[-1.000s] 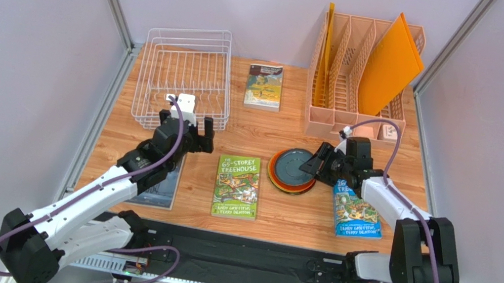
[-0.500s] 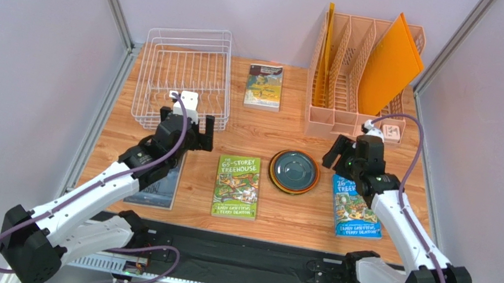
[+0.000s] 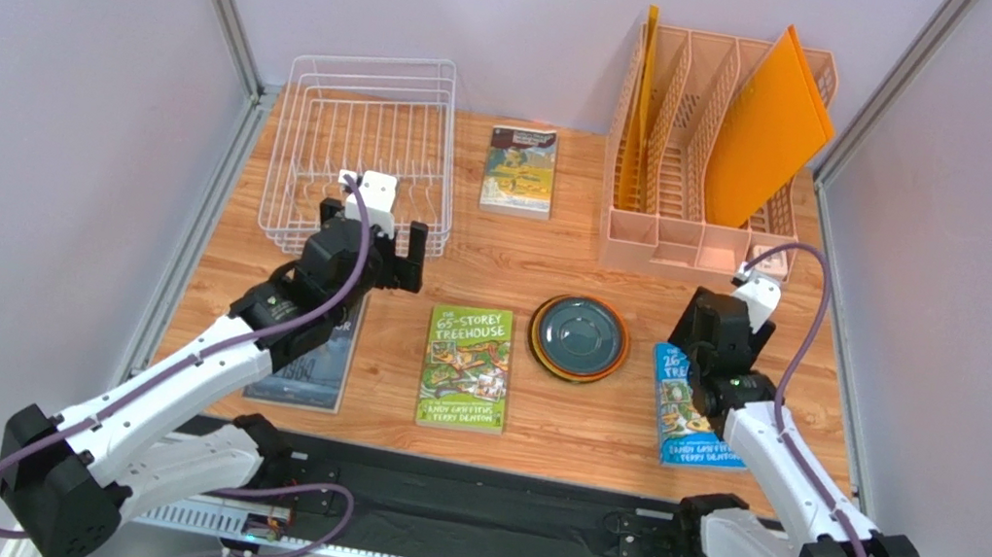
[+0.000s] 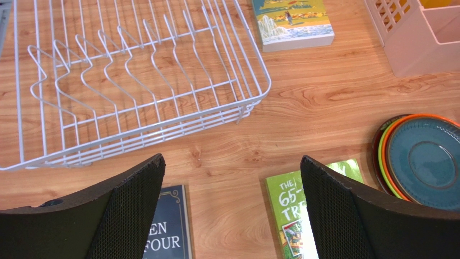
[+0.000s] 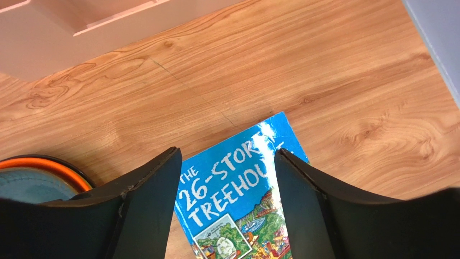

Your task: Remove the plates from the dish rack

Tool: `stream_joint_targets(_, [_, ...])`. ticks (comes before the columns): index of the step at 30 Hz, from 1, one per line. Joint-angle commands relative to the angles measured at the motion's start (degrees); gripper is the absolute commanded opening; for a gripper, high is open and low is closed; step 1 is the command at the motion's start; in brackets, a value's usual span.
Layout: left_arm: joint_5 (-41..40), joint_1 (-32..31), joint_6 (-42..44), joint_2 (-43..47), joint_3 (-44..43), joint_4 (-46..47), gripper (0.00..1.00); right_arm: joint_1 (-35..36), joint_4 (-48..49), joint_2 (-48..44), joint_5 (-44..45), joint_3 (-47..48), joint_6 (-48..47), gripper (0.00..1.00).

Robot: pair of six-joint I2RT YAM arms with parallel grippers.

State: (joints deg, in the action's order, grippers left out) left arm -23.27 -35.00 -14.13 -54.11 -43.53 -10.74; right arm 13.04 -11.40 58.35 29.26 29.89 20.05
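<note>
The light wooden table carries a white wire dish rack at its far left corner and a peach slotted plastic organizer at the far right. A small yellow-and-teal paperback book lies flat between them. Nearer, in a rough row from left to right, lie a dark grey book, partly hidden, a green paperback, a stack of round plates with a teal one on top, and a blue paperback. The lowest plate, touching the wood, looks dark, though only its rim shows.
</note>
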Motion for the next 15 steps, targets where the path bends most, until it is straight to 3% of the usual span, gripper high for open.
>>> stream_joint_targets(1, [0.24,0.11,3.58,1.02,0.02,3.71,1.00,1.72,10.96,-0.43,6.41,-1.85,-6.95,0.69])
stream_joint_targets(9, [-0.73,0.11,5.78,0.14,-1.65,3.54,1.00,1.82,16.93,2.38,9.85,-2.82,-7.66,0.79])
stream_joint_targets(15, [-0.81,0.11,5.60,2.07,0.11,4.50,1.00,1.82,22.02,4.58,10.30,-4.39,-9.68,0.82])
